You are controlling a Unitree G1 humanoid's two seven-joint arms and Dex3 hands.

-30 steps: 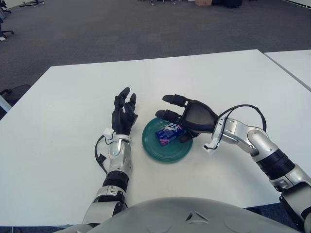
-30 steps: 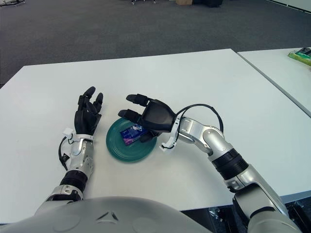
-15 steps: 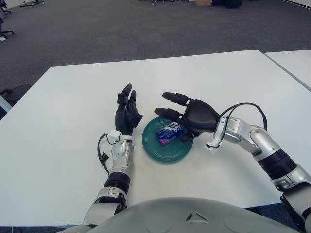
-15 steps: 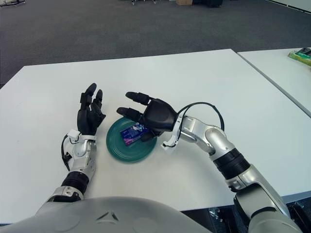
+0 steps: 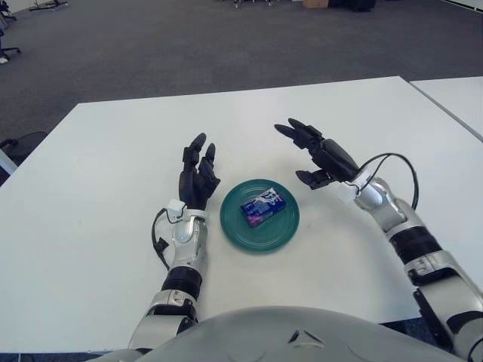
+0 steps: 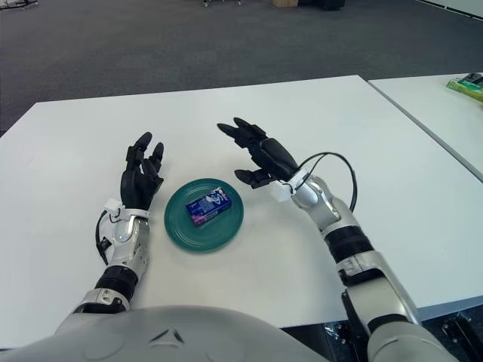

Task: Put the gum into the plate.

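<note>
I see the gum (image 5: 263, 207) lying in the green plate (image 5: 245, 235), my right hand (image 5: 321, 156) spread empty beside it, left hand (image 5: 197, 176) open opposite.

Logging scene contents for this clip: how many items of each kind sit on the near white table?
Round teal-green plate: 1
Small blue gum packet, lying in the plate: 1
Total: 2
Left hand and right hand, both open, flank the plate.

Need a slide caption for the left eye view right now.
Gum pack lies in the green plate on the white table; right hand open beside it, left hand open opposite.
</note>
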